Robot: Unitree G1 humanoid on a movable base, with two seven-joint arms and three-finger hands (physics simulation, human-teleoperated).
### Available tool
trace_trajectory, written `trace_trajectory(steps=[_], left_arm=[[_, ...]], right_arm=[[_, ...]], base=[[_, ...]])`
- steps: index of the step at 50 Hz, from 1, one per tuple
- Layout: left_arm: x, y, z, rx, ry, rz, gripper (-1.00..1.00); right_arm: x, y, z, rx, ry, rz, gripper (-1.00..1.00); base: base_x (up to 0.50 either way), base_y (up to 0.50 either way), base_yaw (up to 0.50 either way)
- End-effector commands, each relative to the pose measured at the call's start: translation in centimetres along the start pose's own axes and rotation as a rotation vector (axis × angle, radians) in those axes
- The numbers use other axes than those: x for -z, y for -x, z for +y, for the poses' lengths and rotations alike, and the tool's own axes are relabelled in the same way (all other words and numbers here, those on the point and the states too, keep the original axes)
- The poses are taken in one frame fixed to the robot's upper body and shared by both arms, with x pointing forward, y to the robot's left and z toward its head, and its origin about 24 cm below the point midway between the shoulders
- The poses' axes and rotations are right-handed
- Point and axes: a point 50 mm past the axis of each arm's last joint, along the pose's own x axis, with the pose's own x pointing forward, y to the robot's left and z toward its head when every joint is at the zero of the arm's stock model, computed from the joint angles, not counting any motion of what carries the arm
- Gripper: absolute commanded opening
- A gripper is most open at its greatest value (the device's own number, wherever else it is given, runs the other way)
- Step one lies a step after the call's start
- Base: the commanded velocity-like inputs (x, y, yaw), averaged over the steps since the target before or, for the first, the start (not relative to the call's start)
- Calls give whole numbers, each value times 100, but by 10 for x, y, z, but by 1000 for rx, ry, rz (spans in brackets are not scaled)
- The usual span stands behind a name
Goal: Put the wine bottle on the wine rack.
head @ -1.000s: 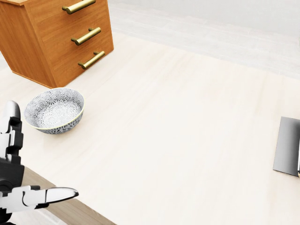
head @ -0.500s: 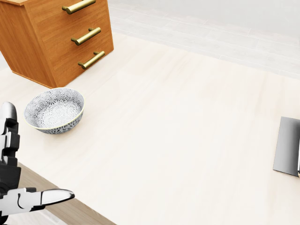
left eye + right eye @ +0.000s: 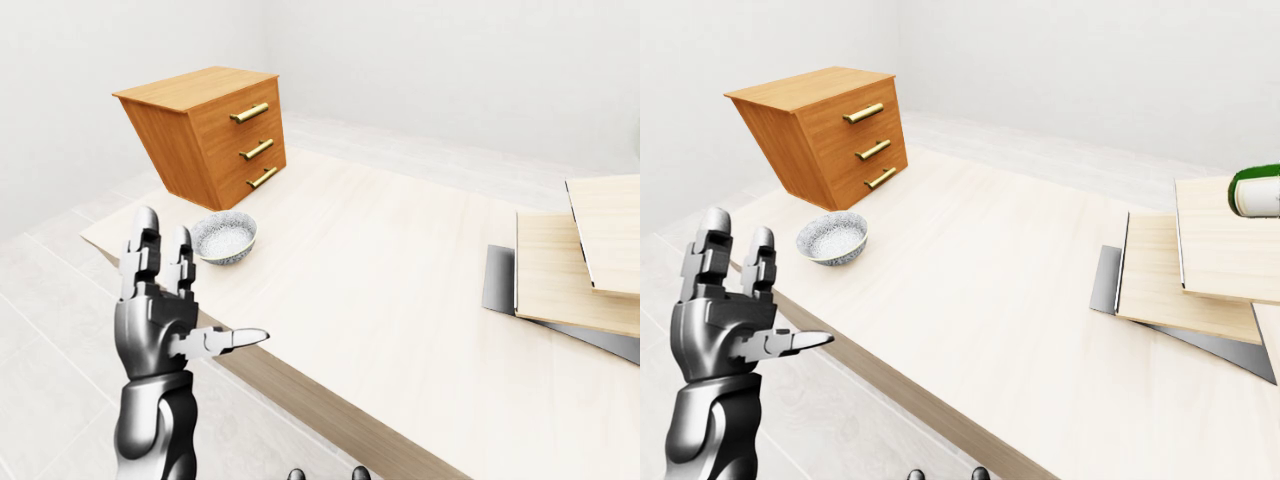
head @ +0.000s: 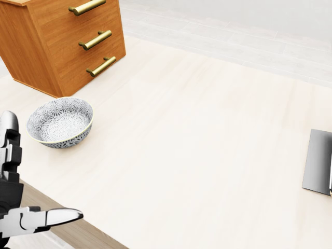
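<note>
At the right edge of the right-eye view a green and white rounded end (image 3: 1256, 191) shows above stepped wooden boards (image 3: 1185, 275); it may be the wine bottle, but most of it is cut off. These boards rest on a dark metal base (image 3: 1106, 283) on the pale table (image 3: 380, 260). My left hand (image 3: 195, 285) stands open at the table's near left edge, fingers upright, thumb pointing right, holding nothing. My right hand's fingertips just show at the bottom edge of both eye views.
A patterned grey bowl (image 4: 60, 122) sits on the table just beyond my left hand. Behind it stands a tilted wooden dresser (image 3: 205, 133) with three brass handles. The table's wooden edge (image 3: 300, 395) runs diagonally below the hand.
In the head view my left hand has drifted slightly to the left and stays open. The bowl and dresser have not moved.
</note>
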Motion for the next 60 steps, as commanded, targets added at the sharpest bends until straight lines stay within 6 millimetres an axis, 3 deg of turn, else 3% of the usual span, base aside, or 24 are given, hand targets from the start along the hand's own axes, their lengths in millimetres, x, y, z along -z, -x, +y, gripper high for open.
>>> trace_trajectory(steps=[1,24,35,60], left_arm=[[2,-1,0,1,-1,5,100],[3,1,-1,1,-5,17,100],[3,1,-1,0,-6,13,100],[3,0,0,-4,-6,15,100]], right_arm=[[6,0,-5,-10,30,1,-100],[36,5,-27,-10,104,59,-100],[47,5,-23,-19,110,79,-100],[63,7,-35,-2,192,116,-100]], base=[[0,0,0],[0,0,0],[0,0,0],[0,0,0]])
